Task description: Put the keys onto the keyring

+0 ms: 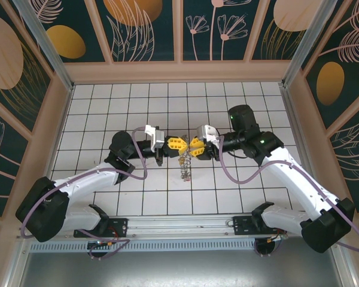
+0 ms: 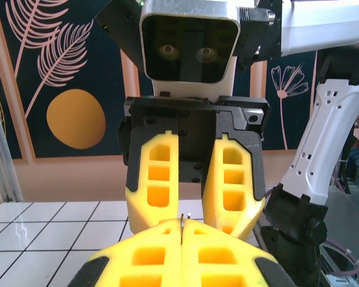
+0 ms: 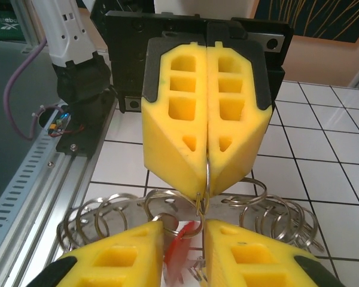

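Yellow fingers (image 3: 122, 257) of the right claw (image 3: 184, 226) stand a little apart. A red key head (image 3: 178, 258) sits blurred in the gap with space at one side, so nothing is clamped. Its blade cannot be made out.

Facing it, the left claw (image 3: 204, 190) is pressed tight on a thin wire loop of the keyring (image 3: 275, 218). The keyring is a bunch of silvery rings hanging below both claws over the middle of the table (image 1: 96, 119). From above the bunch is small, and its parts and any other keys cannot be told apart. Whether it touches the tiles is unclear.

Along the table's near edge runs a grey metal rail (image 3: 30, 179) with a purple cable (image 3: 15, 101) beside it. Leaf-painted panels (image 1: 143, 30) wall the other sides.
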